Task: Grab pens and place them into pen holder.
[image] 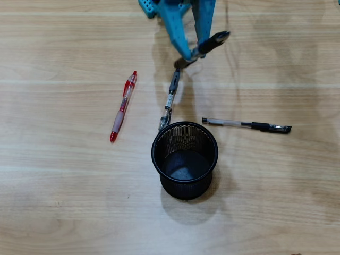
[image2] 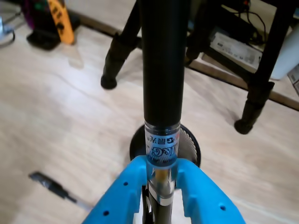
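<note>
wooden table: end effector grips black pen, long axis diagonal.

My gripper: at top centre, blue, jaws clamped on a black-and-clear pen | grey and clear pen: lies just below my fingers, tip at pen holder rim | red pen: left of holder, apart | black-capped clear pen: right of holder | surface: wooden table

You get even, bright light overhead; the pen holder casts soft shadow toward 6 o'clock; wrist view's background blurs.
</note>
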